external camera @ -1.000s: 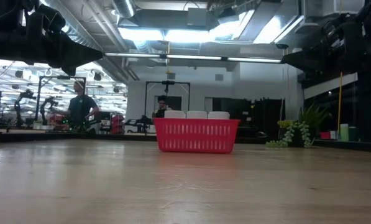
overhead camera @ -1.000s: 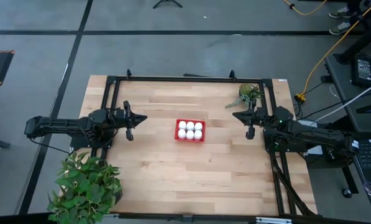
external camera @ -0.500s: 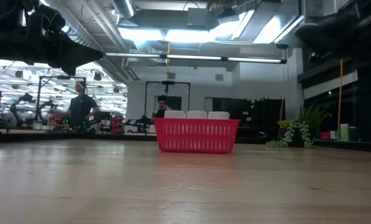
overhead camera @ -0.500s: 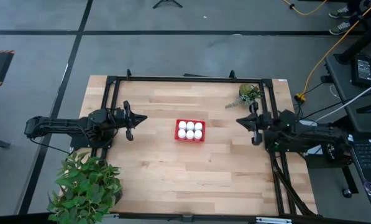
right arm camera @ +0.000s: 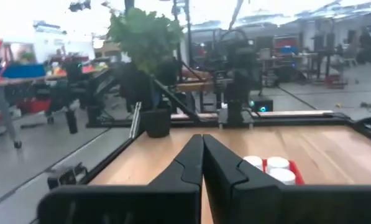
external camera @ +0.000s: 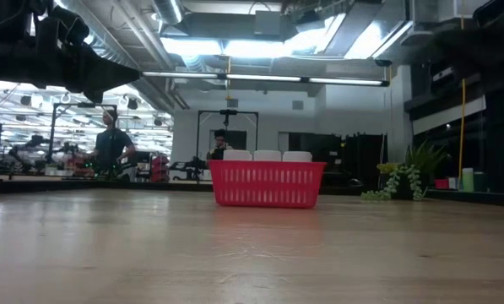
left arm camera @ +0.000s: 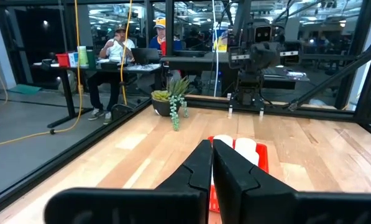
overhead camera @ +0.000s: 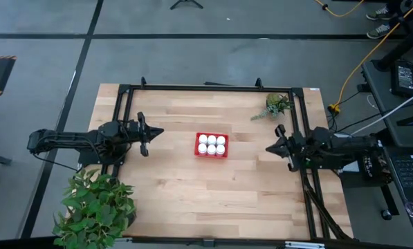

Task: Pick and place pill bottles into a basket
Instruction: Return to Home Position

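All six pill bottles (overhead camera: 212, 149) sit in the red basket (overhead camera: 197, 145) mid-table (overhead camera: 192, 194), so left jaws and right jaws are parked at opposite edges, pinched shut on nothing, job looks done.

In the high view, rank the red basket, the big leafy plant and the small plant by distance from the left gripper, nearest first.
1. red basket, mid-table, ahead of the left gripper.
2. big leafy plant, picture's lower-left table corner.
3. small plant, upper-right corner, across the table.
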You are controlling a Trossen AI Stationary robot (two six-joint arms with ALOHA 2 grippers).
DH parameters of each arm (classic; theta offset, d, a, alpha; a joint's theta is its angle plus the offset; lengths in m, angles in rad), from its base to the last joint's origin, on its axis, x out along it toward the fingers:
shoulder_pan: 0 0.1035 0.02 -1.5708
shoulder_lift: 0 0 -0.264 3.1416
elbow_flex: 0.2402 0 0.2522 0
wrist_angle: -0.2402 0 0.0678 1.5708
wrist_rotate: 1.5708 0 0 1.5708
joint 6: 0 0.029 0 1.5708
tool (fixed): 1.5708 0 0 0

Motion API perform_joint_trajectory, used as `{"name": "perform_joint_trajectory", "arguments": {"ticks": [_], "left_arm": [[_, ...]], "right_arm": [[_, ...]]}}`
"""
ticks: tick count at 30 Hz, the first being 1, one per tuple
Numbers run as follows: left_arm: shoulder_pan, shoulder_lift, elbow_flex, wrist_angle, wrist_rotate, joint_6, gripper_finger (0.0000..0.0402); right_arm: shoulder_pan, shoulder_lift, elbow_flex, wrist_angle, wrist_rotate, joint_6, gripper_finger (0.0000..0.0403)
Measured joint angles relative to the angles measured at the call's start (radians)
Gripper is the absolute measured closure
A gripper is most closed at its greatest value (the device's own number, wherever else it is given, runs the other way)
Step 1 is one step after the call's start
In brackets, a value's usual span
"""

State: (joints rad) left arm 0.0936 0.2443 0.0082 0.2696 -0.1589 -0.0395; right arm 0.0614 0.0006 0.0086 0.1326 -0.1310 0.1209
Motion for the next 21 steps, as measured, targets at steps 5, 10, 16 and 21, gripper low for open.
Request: {"name": "perform_joint_trajectory", "arguments": {"ticks": [5, 10, 16, 21], "left_arm": [[0.000, 0.000, 0.000, -0.004, 0.000, 0.000, 0.0389], [0.000, 0.000, 0.000, -0.004, 0.000, 0.000, 0.0392], [0.000, 0.000, 0.000, -0.004, 0.000, 0.000, 0.0393], [0.000, 0.000, 0.000, -0.004, 0.000, 0.000, 0.0389]], "right_arm": [[0.051, 0.001, 0.000, 0.005, 0.000, -0.051, 0.0391], [0.062, 0.002, 0.000, 0.000, 0.000, 0.002, 0.0391], [0.062, 0.002, 0.000, 0.000, 0.000, 0.006, 0.0391], [0.062, 0.002, 0.000, 0.000, 0.000, 0.006, 0.0391]]}}
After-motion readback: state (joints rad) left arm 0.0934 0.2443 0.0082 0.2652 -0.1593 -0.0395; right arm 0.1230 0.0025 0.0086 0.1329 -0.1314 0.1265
